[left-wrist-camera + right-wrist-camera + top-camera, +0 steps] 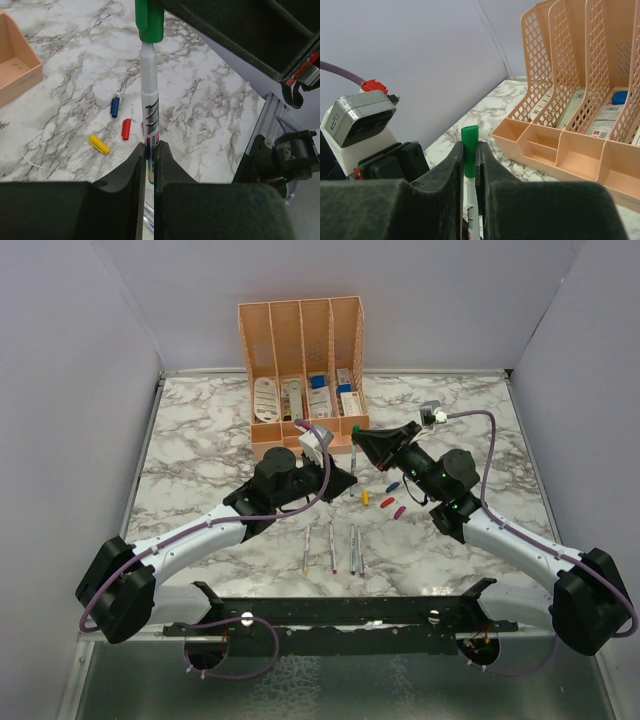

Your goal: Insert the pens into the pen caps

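Pen (pixel 149 95) is off the desk, held roughly upright just in front of the organizer (pixel 300 370), near its right front corner. Green cap (pixel 149 22) sits on the pen's top end, in line with the barrel. Can't tell how far it's seated.

My left gripper (pixel 150 150) is clamped on the lower part of the pen, fingers tight on both sides of the barrel. My right gripper (pixel 470 147) is clamped on the green cap from the side. The cap's top pokes out past the fingertips and the pen runs down between them.

Four more caps lie loose on the desk (pixel 200 440), a bit further out from the organizer than the held pen:
- yellow cap (pixel 99 143)
- red cap (pixel 126 129), just beside the yellow one
- blue cap (pixel 115 106), the closest of them to the organizer
- magenta cap (pixel 400 511), the furthest out

None of them touch each other.

Four pens (pixel 331 548) lie uncapped on the desk, well in front of the organizer. They're roughly parallel, pointing toward it, and the two on the right are nearly touching.

The organizer stands at the far side of the desk, four slots with boxed items inside and small open trays along its front.
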Controlling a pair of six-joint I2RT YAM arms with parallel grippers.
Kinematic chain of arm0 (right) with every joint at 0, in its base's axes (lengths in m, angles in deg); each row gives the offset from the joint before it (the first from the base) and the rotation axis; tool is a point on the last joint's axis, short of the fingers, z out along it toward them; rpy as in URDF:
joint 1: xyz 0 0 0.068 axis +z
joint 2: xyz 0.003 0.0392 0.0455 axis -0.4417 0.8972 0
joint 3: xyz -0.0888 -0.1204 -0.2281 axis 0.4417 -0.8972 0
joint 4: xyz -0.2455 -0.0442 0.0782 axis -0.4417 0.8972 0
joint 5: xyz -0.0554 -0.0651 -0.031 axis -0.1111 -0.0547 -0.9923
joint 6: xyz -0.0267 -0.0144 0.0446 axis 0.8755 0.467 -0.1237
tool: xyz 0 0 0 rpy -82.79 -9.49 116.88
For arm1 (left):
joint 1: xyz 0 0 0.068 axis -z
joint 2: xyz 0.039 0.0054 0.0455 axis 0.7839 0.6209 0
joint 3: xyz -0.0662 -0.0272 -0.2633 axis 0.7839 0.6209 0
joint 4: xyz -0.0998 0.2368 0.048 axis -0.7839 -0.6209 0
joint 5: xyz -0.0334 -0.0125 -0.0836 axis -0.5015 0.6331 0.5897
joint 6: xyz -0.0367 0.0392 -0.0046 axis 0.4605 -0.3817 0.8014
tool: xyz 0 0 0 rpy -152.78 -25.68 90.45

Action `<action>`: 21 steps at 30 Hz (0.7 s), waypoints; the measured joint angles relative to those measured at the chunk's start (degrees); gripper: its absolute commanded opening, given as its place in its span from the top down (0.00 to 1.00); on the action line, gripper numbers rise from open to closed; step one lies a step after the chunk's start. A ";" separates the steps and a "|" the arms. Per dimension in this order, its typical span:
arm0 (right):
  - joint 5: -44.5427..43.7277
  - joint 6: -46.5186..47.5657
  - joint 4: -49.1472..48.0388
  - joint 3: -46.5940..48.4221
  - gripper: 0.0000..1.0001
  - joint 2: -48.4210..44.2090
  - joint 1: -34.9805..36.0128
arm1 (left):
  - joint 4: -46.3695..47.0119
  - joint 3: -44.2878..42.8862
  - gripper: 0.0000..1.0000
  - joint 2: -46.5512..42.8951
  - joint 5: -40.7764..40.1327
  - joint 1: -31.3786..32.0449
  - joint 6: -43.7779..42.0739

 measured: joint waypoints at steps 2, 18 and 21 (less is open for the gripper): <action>0.26 0.00 0.00 0.00 0.99 0.00 0.00 | 0.04 0.00 1.00 0.00 -0.24 0.00 0.02; 2.80 -0.02 0.15 -0.98 0.99 0.39 -0.02 | -0.46 -1.84 1.00 0.00 -1.44 0.00 0.33; 2.89 -0.02 0.02 -0.98 0.99 0.59 -0.02 | -0.48 -1.86 1.00 0.00 -1.60 0.00 0.52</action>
